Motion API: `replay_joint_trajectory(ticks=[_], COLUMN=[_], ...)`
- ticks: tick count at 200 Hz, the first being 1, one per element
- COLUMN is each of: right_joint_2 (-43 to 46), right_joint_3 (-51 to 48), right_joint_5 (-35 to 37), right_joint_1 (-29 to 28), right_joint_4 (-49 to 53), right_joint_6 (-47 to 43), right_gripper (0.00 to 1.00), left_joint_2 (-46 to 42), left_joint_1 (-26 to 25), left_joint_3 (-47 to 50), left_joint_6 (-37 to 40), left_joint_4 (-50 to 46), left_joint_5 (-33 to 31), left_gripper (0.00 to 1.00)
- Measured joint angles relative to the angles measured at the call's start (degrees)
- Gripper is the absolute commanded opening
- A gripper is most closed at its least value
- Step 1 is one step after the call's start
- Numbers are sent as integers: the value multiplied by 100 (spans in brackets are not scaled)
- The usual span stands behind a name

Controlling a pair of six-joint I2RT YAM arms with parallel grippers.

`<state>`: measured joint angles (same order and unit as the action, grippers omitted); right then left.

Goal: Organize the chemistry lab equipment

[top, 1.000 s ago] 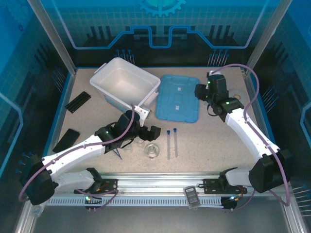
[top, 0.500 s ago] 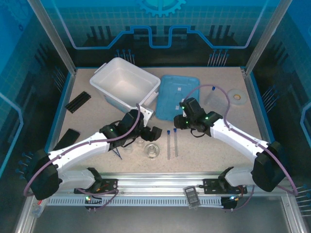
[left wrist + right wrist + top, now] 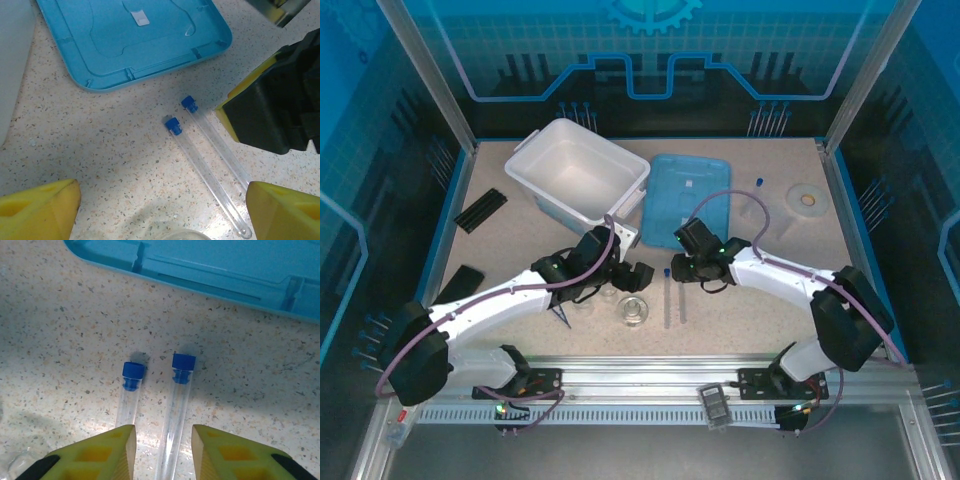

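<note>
Right gripper [image 3: 163,452]: yellow-padded fingers [image 3: 107,455] partly spread, set either side of one slim clear tube with a blue cap [image 3: 176,410]. I see bare table between the pads and the tube, so nothing is pinched.

Second slim clear blue-capped tube [image 3: 129,402]: lies just beside the first and parallel to it. Its body runs under one yellow pad in my right wrist view.

Both tubes lie flat on the speckled beige tabletop [image 3: 770,300]. Their caps point at the near edge of the flat light-blue plastic lid [image 3: 690,200], close to it but not touching.

Left gripper [image 3: 162,215]: yellow pads wide apart, holding nothing, above the table beside the tubes' capped ends.

Round clear glass dish [image 3: 633,310]: near the tubes, on their left, below the left gripper in the top view.

Thin dark-blue tweezers [image 3: 563,315]: left of the dish, beside the left forearm.

White rectangular plastic bin [image 3: 580,175]: just beside the lid, on its left.

White tape ring [image 3: 806,198]: far right, well apart from the tubes.

Black ridged rectangular strip [image 3: 480,210]: by the table's left edge.
</note>
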<state>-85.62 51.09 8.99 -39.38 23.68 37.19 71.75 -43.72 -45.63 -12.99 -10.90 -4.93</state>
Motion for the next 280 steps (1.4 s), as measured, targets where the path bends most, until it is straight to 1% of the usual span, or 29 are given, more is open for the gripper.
replay_joint_trajectory(ticks=[71,155,179,223,247,280], right_joint_2=[-660,-1038,-1106,-1349,-1375,-1370], right_joint_3=[0,33,133,387,415,415], right_joint_5=[83,151,271,704,769,800], right_joint_1=[0,-66,-136,-393,-424,-448], right_joint_4=[-199,-317,-315,-118,-87,-105], right_joint_6=[35,37,37,39,66,101], right_gripper=[35,35,32,28,23,21], left_joint_2=[0,0,0,0,0,0], left_joint_1=[0,0,0,0,0,0], left_joint_3=[0,0,0,0,0,0], left_joint_6=[2,-2,-2,-17,-20,-20], left_joint_4=[2,20,20,35,63,66], left_joint_5=[2,2,2,2,2,2], left_gripper=[88,88,88,88,88,88])
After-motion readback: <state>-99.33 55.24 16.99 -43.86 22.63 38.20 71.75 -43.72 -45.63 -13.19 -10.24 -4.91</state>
